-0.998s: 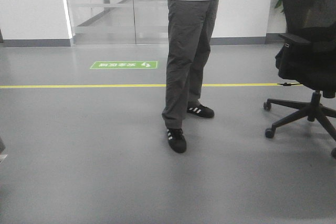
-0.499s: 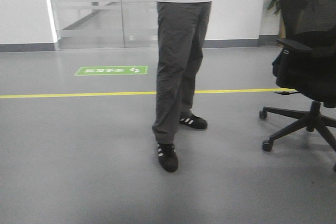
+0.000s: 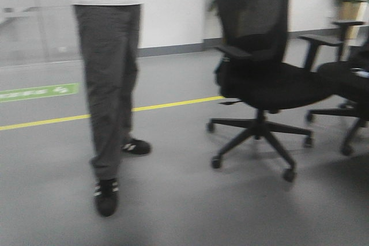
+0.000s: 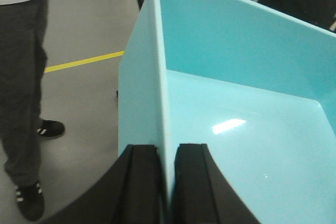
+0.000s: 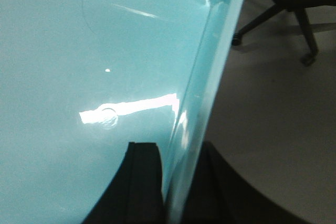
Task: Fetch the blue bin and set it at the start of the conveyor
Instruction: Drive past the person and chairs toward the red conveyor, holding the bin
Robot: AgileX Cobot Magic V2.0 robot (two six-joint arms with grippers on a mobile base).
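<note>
Our left pincer [image 4: 165, 156] is clenched on one side wall of the blue bin [image 4: 247, 77], with one black finger outside the wall and one inside, and the rim running away from between them. Our right pincer [image 5: 176, 161] grasps the opposite wall the same way. The tub hangs between the two grips, off the floor [image 4: 84, 98], and its glossy basin inward of each pincer is empty.

Outward from the left pincer, past the bin's outer wall, a person [image 4: 23, 77] in grey trousers stands near, with a yellow line [image 4: 84, 61] on the floor beyond. Outward from the right pincer, the castor legs of a black office chair [image 3: 271, 82] lie just past the wall. The conveyor start is in no view, so we judge the carry unfinished.

The walls are smooth and each grip is a narrow pinch. If the arms drift apart, or the base jolts, a wall could slide out and the tub tip or drop. The front view is blurred, which suggests the base is moving, so a swing could knock the bin against the chair or the person.
</note>
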